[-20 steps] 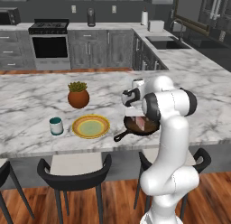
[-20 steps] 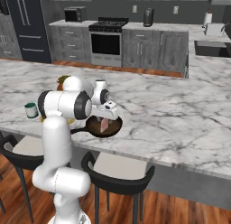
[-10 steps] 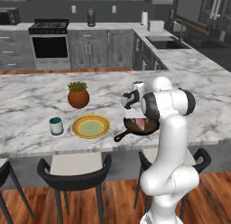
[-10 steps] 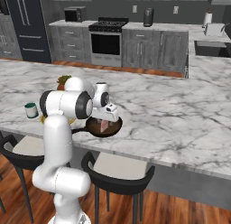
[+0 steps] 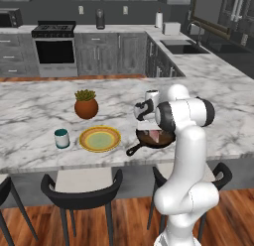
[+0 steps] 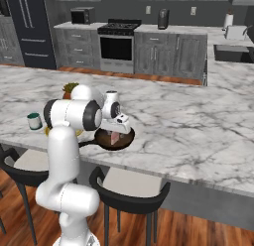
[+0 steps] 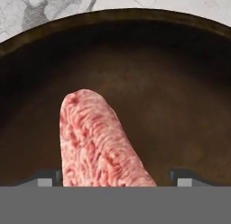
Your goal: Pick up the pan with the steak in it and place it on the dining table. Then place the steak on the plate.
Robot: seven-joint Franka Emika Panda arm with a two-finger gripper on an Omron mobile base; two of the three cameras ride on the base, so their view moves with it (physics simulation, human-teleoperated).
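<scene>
The dark pan (image 5: 168, 139) rests on the marble dining table (image 5: 30, 111) near its front edge, its handle pointing toward the plate (image 5: 99, 139). Inside the pan lies the pinkish-red steak (image 5: 158, 136). My gripper (image 5: 149, 127) points down just above the pan. In the hand view the steak (image 7: 97, 137) runs up from between my two fingertips, which stand wide apart on either side of it, so the gripper (image 7: 115, 178) is open around the steak. The pan's brown floor (image 7: 180, 83) lies close behind. From the right, the gripper (image 6: 119, 133) hangs over the pan (image 6: 106, 139) and steak (image 6: 115, 137).
A teal-and-white mug (image 5: 61, 138) stands left of the plate, and a terracotta plant pot (image 5: 86, 105) behind it. Dark stools (image 5: 84, 183) are tucked under the table's overhang. Bare marble stretches to the right of the pan (image 6: 198, 126).
The hand has come down a little toward the pan. Pan, steak and plate have stayed where they were.
</scene>
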